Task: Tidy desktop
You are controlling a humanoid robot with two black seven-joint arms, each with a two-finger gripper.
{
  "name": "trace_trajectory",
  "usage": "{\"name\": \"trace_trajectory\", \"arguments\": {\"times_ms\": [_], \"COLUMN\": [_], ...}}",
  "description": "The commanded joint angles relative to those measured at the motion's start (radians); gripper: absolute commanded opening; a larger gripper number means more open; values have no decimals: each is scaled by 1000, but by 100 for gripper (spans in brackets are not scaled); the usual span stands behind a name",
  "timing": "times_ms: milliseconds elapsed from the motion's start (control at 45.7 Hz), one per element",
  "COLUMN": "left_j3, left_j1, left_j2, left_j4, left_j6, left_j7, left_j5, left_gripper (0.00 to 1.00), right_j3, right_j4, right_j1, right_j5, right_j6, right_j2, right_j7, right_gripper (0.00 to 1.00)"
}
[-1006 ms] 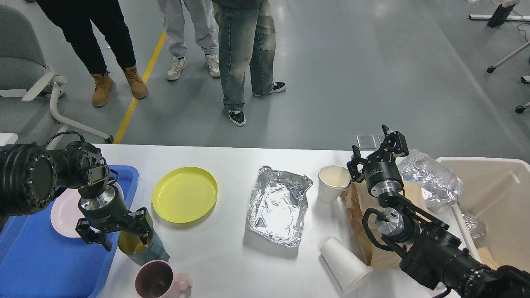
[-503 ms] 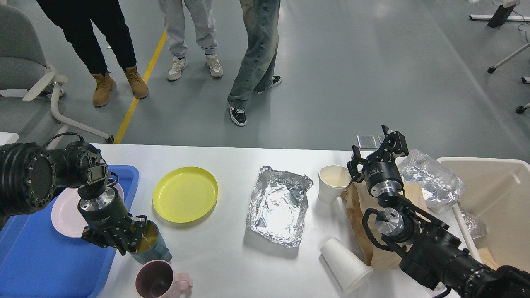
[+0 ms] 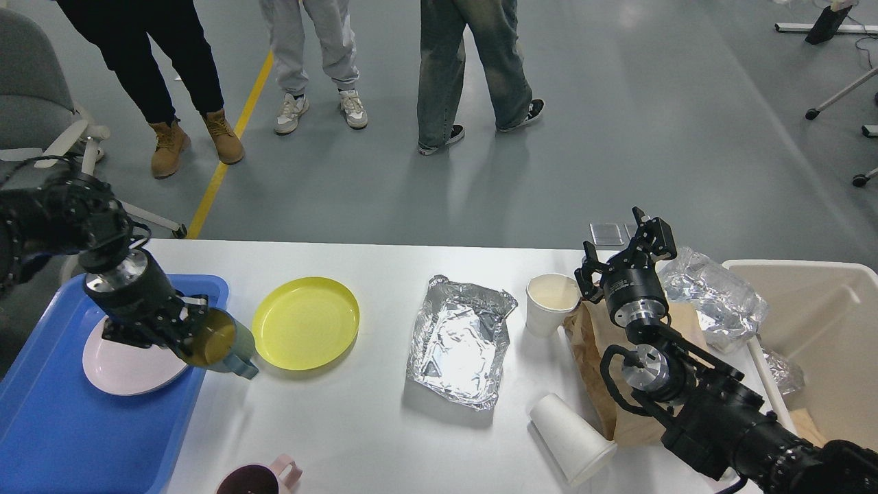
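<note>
Large white rectangular desktop (image 3: pixel 384 418) with rounded corners: spans the near half of the head view, directly before me. On it, left to right: blue plastic tray (image 3: pixel 82 432) at the left edge holding a pale pink plate (image 3: pixel 120 367); round yellow plastic plate (image 3: pixel 305 322); crumpled aluminium foil tray (image 3: pixel 459 343); upright white paper cup (image 3: pixel 549 302); second white paper cup (image 3: pixel 573 439) lying on its side; brown paper bag (image 3: pixel 597 363); crumpled foil wad (image 3: pixel 717 295). Dark-lined pink mug (image 3: pixel 257 478) at the near edge. Beige plastic bin (image 3: pixel 816 329) at the right end. My left pincer (image 3: pixel 180 331) is clamped on a tilted grey-blue mug with mustard interior (image 3: pixel 219 341), held over the tray's right rim. My right pincer (image 3: pixel 627 243), fingers apart, sits raised beside the upright cup.
</note>
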Motion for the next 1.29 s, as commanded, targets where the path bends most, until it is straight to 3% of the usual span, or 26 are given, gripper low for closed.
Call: {"name": "trace_trajectory", "arguments": {"times_ms": [0,219,350,591,1269], "left_j3": [10,10,13,4,-76], "left_j1": [-9,57,125,371,491], "left_j2": [133,378,445,460,418], "left_j4": [1,7,36,258,334], "left_j6": [0,0,0,0,0], "left_j7": [0,-4,-12,-99,-107], "left_j5": [0,-1,-3,-3,-1], "left_gripper": [0,0,0,0,5], "right_j3": [0,0,0,0,0], "right_j4": [1,0,1,1,0], "right_j1": [0,0,0,0,0], "right_j5": [0,0,2,0,0], "right_j6": [0,0,0,0,0], "right_j2": [0,0,0,0,0], "right_j7": [0,0,0,0,0], "right_gripper": [100,100,100,100,100]}}
